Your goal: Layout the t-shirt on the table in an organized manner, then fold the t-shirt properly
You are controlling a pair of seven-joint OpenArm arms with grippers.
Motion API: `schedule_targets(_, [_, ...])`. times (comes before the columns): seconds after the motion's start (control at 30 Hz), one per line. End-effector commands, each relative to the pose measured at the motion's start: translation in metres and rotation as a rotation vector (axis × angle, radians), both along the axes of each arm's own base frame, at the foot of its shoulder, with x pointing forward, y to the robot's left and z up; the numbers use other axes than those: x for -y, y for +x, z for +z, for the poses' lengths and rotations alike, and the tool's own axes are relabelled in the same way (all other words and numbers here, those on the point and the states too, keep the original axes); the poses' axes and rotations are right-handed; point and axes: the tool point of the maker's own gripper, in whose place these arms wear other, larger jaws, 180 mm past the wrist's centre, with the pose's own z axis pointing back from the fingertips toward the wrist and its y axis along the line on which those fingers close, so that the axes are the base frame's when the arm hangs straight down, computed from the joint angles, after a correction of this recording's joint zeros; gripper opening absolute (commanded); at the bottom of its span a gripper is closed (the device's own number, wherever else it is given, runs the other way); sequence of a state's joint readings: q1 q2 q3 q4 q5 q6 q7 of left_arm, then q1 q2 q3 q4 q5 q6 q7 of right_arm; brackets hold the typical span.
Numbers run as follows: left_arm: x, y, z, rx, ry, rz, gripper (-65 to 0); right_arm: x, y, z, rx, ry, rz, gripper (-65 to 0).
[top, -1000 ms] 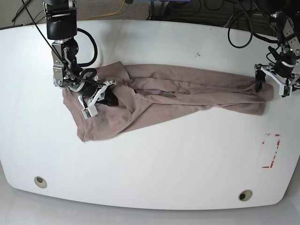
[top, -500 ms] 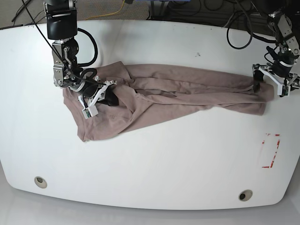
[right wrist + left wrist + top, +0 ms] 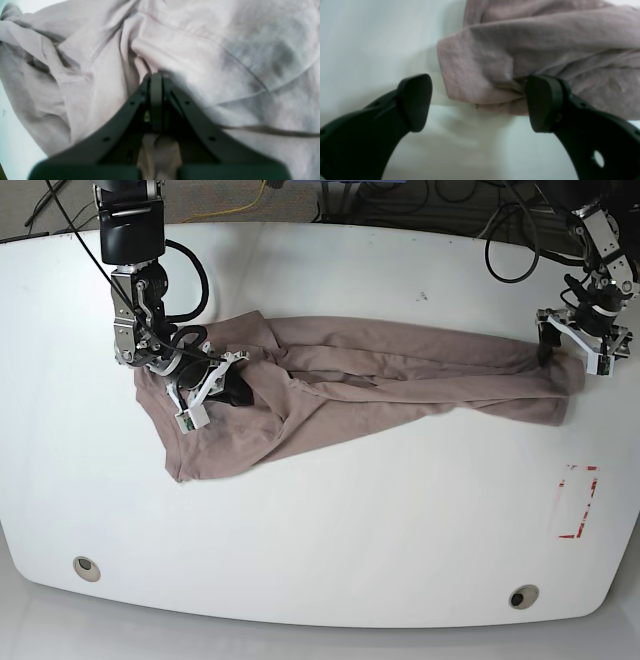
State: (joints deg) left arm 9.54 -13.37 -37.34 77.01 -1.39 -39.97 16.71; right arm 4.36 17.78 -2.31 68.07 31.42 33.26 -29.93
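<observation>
Layout unfinished: t-shirt (image 3: 370, 380) lies roped across the worktop (image 3: 330, 520). My right end effector (image 3: 156, 82) pinches fabric; left end effector (image 3: 478, 100) spread at the hem. No folds.

The mauve-brown t-shirt (image 3: 350, 385) is seen stretched into a long, wrinkled, bunched band across the upper middle of the white table (image 3: 330, 520), its wider end spread flat and its narrow end rolled.
</observation>
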Motion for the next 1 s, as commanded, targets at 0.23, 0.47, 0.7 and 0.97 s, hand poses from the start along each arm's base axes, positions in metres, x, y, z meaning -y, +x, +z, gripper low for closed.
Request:
schedule_targets(0.23, [-0.004,0.011,0.017,0.062,0.006,-0.004,-11.4,0.011,-0.022,-0.025,-0.11,-0.106,0.042,-65.0])
schedule_targets(0.47, [-0.004,0.012,0.018,0.066,0.008,-0.005,-11.5,0.011,-0.026,-0.027,-0.117,-0.106,0.043,-65.0])
schedule_targets(0.7, [-0.004,0.013,0.019,0.069,0.007,-0.006,-11.5,0.011,-0.027,-0.028,-0.12,-0.106,0.043,-65.0])
schedule_targets(0.97, [-0.002,0.02,0.037,0.112,0.04,-0.025,-14.1,0.011,-0.027,-0.028,-0.12,-0.106,0.043,-65.0])
